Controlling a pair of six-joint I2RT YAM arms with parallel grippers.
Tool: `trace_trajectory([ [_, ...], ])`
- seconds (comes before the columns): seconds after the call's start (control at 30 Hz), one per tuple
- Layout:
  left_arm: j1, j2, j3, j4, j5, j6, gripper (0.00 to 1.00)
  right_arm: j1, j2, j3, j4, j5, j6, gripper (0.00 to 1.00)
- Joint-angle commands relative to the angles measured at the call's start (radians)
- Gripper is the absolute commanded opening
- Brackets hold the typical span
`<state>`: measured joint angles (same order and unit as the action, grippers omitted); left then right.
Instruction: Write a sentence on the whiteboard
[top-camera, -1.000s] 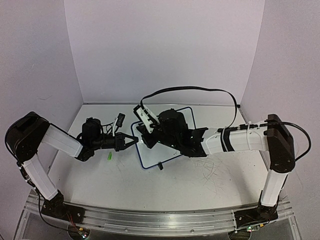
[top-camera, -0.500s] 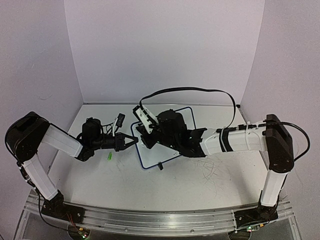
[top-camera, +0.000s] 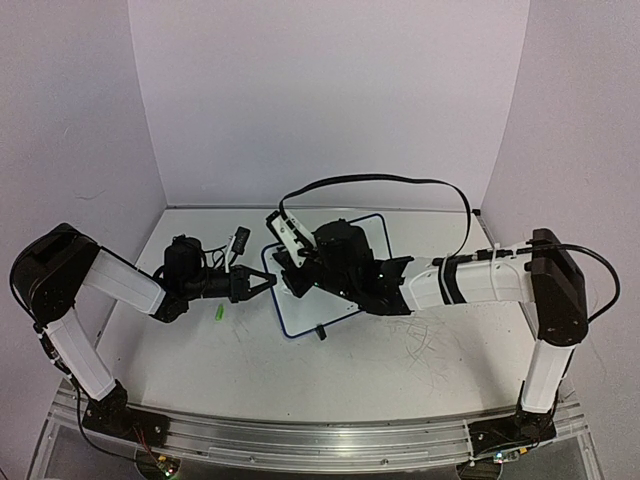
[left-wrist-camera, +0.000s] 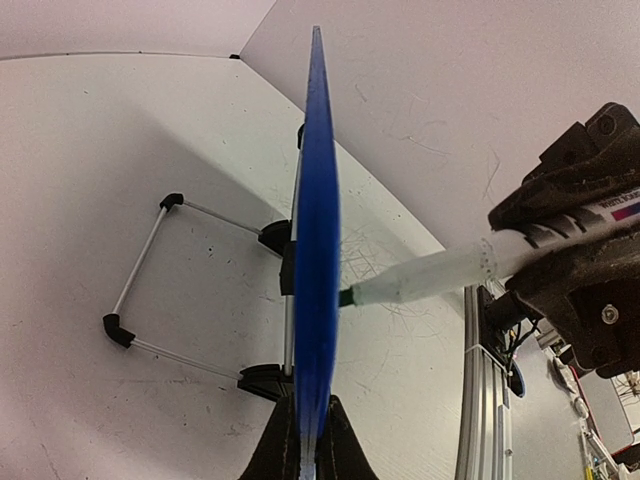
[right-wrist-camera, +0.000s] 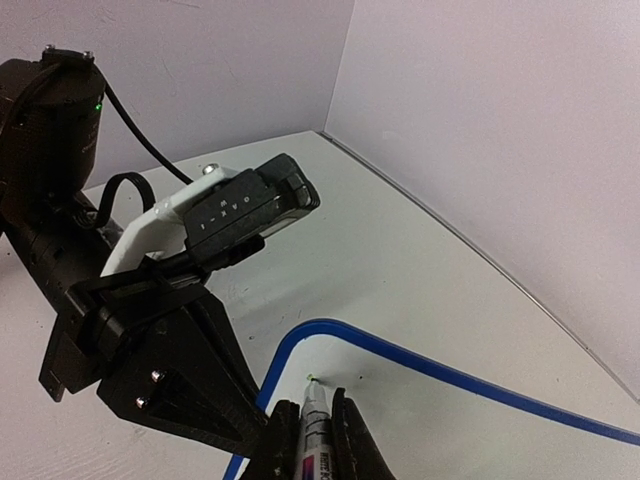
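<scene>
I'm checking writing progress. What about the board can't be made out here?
Top view: the right arm covers most of the whiteboard; any writing is too small to read.
Left wrist: whiteboard seen edge-on, face hidden.
Right wrist: frame edge cuts off all but one corner; only a green dot by the marker shows.

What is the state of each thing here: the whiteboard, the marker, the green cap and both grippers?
whiteboard: clamped at its edge, nearly blank, one green dot near the corner.
marker: uncapped, tip touching the whiteboard.
green cap: off, lying on the table.
left gripper: shut on the whiteboard.
right gripper: shut on the marker.
</scene>
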<state>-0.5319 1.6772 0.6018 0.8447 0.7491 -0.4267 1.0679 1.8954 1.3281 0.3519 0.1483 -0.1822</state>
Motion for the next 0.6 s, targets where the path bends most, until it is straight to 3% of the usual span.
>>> trace_trajectory([
  [0.0,-0.006,-0.002,0.026,-0.003,0.035,0.005,0.0,0.002,-0.009,-0.013,0.025,0.038,0.012,0.0],
  [0.57,-0.006,-0.009,0.019,-0.006,0.03,0.005,0.0,0.001,-0.014,-0.061,0.024,0.046,0.031,0.0],
])
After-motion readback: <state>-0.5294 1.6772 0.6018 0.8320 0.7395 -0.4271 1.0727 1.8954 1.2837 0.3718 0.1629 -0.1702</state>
